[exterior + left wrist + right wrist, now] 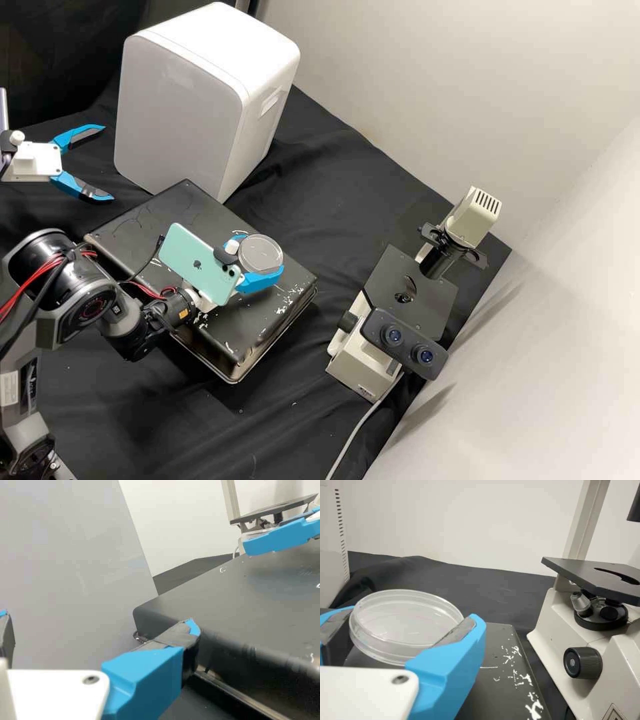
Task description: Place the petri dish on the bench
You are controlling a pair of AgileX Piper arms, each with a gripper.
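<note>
I have the right gripper [259, 257] a little left of centre in the high view, its two blue fingers closed around the petri dish [405, 616] — a clear, round, shallow dish, held level with one finger on each side of its rim. The dish is over the right-hand part of a scuffed black slab [200, 213] that lies on the black-draped worktop [333, 173]. I cannot tell whether the dish's underside touches the slab or sits just above it. A mint-green phone [200, 263] is fixed to that arm's wrist, just behind the gripper. The left gripper [105, 162] is at the upper left of the frame, with its fingers spread wide and nothing between them. It is well apart from the dish and just left of a tall white box [200, 100]. In its own wrist view one fingertip lies near the slab's rounded corner, with the white box wall close beside it. A microscope [400, 313] stands at the right of the frame, near the slab's right edge — its black stage is well above the slab's top.
</note>
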